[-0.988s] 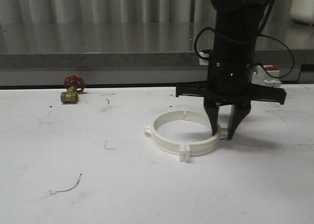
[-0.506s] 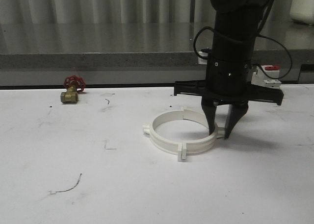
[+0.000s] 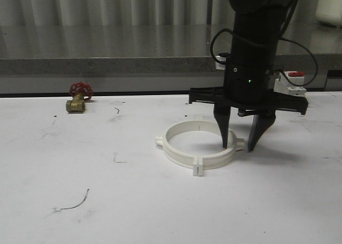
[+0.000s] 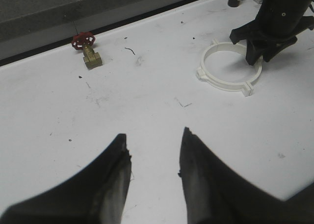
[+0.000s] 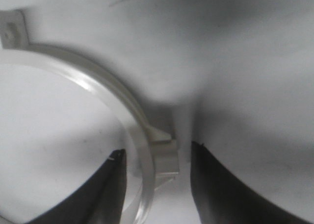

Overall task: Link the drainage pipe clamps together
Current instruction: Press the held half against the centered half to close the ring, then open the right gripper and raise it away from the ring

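White plastic half-ring pipe clamps point(image 3: 199, 147) are sitting ringed on the table point(image 3: 107, 201), looking light and slidey, so I'm straddling the wall by its tab with the right gripper point(image 3: 238, 148) spread, touching nothing. Left gripper point(image 4: 153, 145) is hanging spread too, well apart.

We're looking at a workshop: scuffed white tabletop point(image 3: 160, 212), brass valve with red handwheel point(image 3: 78, 98), grey stone ledge point(image 3: 107, 65) running behind.

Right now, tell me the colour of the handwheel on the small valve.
Red; the handwheel tops a brass-coloured valve body. Left wrist view shows it best.
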Available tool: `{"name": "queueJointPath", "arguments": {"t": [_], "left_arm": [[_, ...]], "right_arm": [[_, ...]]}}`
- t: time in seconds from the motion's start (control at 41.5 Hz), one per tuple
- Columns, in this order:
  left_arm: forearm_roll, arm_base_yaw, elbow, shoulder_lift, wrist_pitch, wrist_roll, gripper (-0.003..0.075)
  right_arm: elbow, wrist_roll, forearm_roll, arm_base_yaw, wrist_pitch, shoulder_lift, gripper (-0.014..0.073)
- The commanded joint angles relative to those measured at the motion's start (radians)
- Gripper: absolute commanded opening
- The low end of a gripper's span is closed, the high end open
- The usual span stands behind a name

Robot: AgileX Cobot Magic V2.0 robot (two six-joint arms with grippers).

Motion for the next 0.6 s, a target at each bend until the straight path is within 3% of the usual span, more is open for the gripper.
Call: {"name": "queueJointPath", "arguments": {"t": [0.0, 0.338, 0.386, 0.579], "left_arm": [[-0.002, 0.001, -0.024, 0.006, -0.066, -0.003, 0.0238], [-0.002, 0.001, -0.024, 0.006, -0.066, -0.003, 0.0238], [-0.002, 0.001, -0.024, 0.006, -0.066, -0.003, 0.0238], [-0.002, 0.001, -0.024, 0.006, -0.066, -0.003, 0.0238]], "right_arm": [[-0.031, -0.001, 0.001, -0.001, -0.020, -0.054, 0.0356], [-0.031, -0.023, -0.044, -0.003, 0.009, -0.167, 0.0356], [-0.029, -0.076, -0.041, -0.004, 0.009, -0.196, 0.0356], [0.012, -0.533, 0.057, -0.045, 0.006, -0.335, 0.0356]]}}
